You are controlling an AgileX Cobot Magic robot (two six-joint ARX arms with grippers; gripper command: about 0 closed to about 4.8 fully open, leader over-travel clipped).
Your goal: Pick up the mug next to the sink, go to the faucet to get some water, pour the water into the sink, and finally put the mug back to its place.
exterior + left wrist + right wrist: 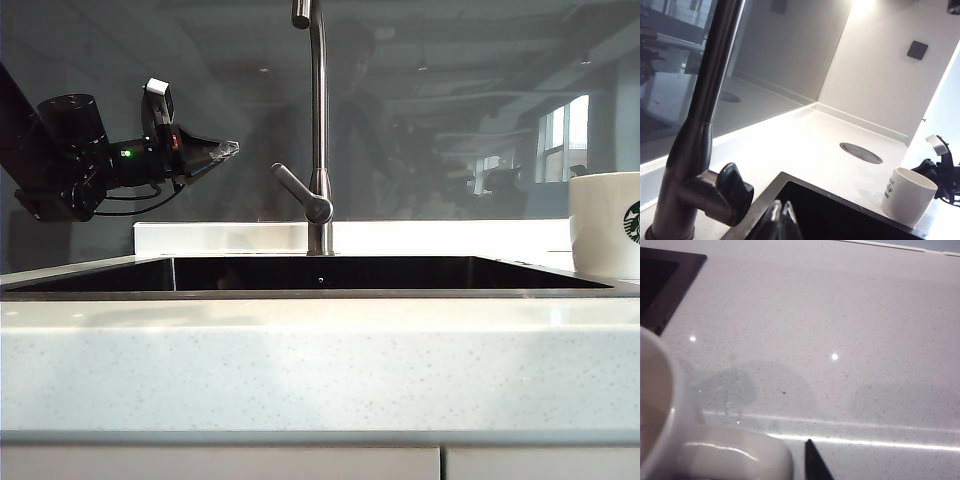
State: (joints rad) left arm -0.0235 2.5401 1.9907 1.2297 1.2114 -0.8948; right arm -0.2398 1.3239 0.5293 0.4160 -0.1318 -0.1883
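Note:
The white mug [605, 225] with its green logo stands upright on the counter just right of the sink [320, 294], at the edge of the exterior view. In the left wrist view the mug [907, 196] has my right gripper [939, 170] right behind it. The right wrist view shows the mug's handle [735, 455] with one black fingertip [815, 462] standing just clear of it; the other finger is hidden. My left gripper [232, 148] hangs shut and empty, left of the faucet [318, 120], its tips [781, 205] over the sink's edge. No water is in view.
The faucet's lever [295, 187] angles out to the left near its base, close to my left gripper. A round dark disc [860, 152] is set in the counter to the right of the sink. A dark glass backsplash rises behind the counter.

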